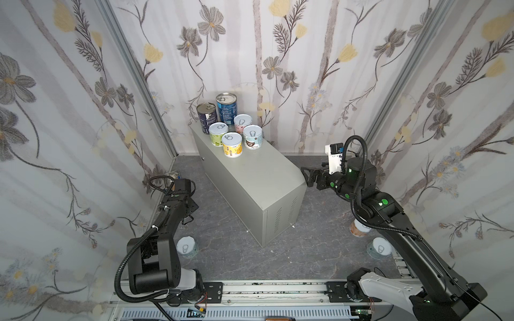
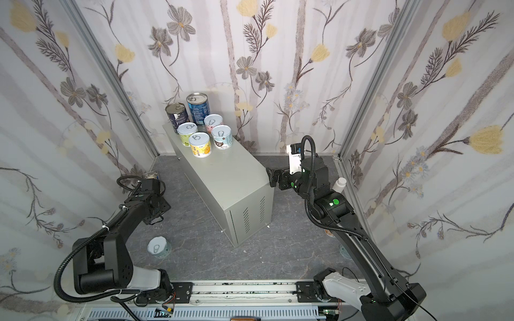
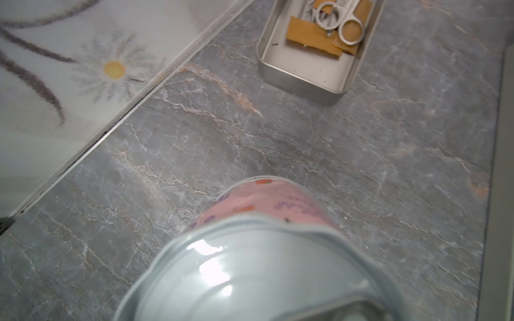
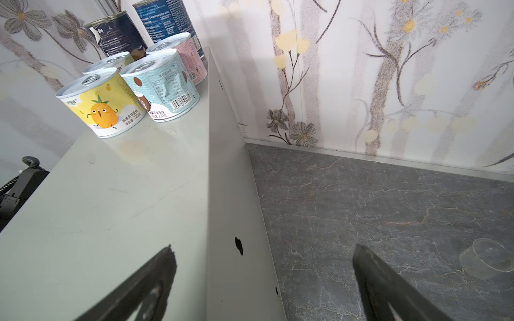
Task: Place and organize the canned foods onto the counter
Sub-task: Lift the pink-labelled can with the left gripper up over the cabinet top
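Wide, empty right jaws straddle the counter [image 4: 111, 194] edge; left jaws closed on pink can [image 3: 264, 203].

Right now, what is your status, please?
Right gripper open, empty. Left gripper closed, pink can held in it. Six cans on counter, three floor cans. Nothing blocking.

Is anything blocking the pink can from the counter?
Nothing visible does. Only bare floor lies between the pink can and the counter. The scissors tin sits aside; the six cans fill only the counter's far end.
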